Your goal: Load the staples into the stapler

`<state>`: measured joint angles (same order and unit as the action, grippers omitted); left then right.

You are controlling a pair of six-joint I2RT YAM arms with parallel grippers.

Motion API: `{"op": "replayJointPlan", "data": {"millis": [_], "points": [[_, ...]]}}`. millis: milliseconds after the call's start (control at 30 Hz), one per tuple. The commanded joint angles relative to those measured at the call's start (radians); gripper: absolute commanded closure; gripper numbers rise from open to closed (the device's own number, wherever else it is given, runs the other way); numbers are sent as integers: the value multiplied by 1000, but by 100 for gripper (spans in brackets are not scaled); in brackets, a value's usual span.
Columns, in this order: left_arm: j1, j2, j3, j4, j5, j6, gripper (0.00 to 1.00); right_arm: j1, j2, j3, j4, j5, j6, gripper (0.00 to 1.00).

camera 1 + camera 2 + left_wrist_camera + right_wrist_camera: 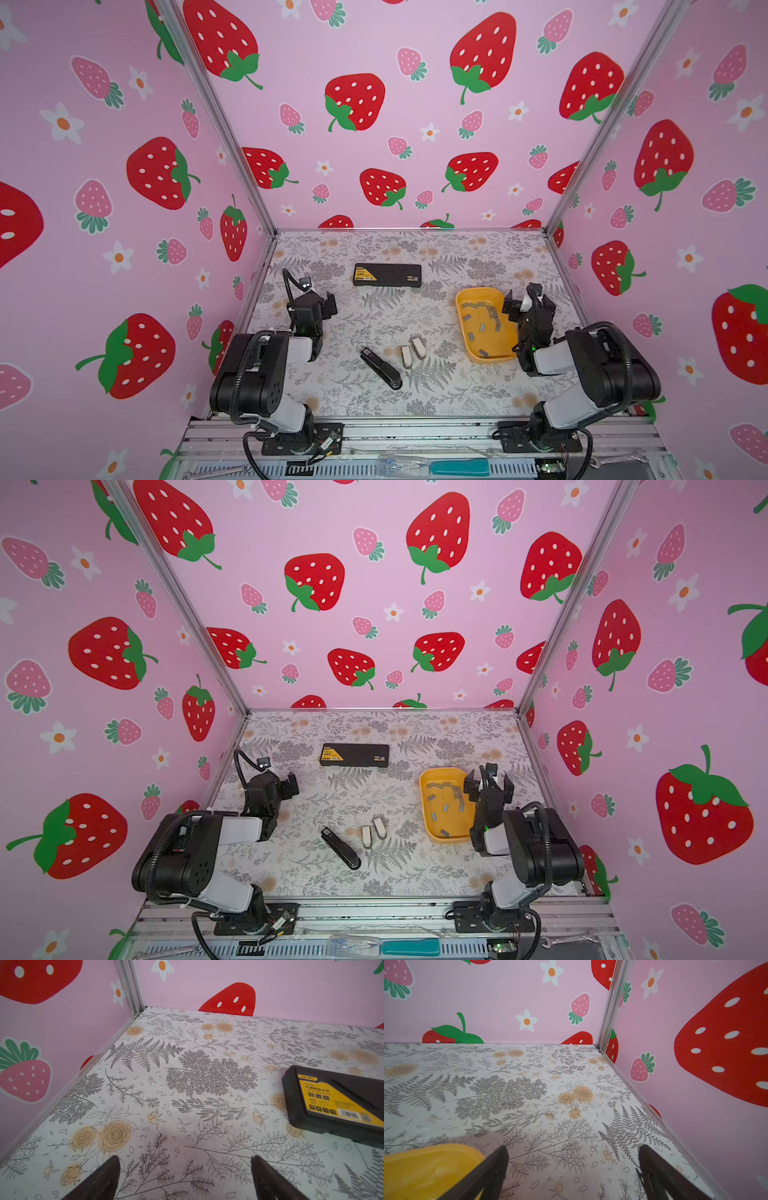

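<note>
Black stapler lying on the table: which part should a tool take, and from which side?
Probably its middle, from straight above, jaws across the narrow width. The black stapler lies flat and slanted on the table, so its long sides are the faces offered, and the wrist must turn to match the slant. Both sides look free; the small white staplers lie apart from it.

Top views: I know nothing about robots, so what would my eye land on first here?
The pink walls covered in big red strawberries dominate both top views. On the floral table, a yellow tray of small grey staples sits on the right, next to the open right gripper. Near the middle lie a black stapler and two small whitish staplers; a black case lies farther back.
</note>
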<state>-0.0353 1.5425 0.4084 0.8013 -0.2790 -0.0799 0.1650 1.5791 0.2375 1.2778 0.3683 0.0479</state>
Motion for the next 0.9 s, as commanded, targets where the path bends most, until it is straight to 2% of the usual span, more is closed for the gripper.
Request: {"op": "replayJointPlan", "data": {"millis": [0,867], "points": [[5,-1,20,3,0,-6,1,-5,-4,11,18,0,-5,1],[5,-5,12,14,3,-3,1,4,-6,2,34,9,-12,1]]}}
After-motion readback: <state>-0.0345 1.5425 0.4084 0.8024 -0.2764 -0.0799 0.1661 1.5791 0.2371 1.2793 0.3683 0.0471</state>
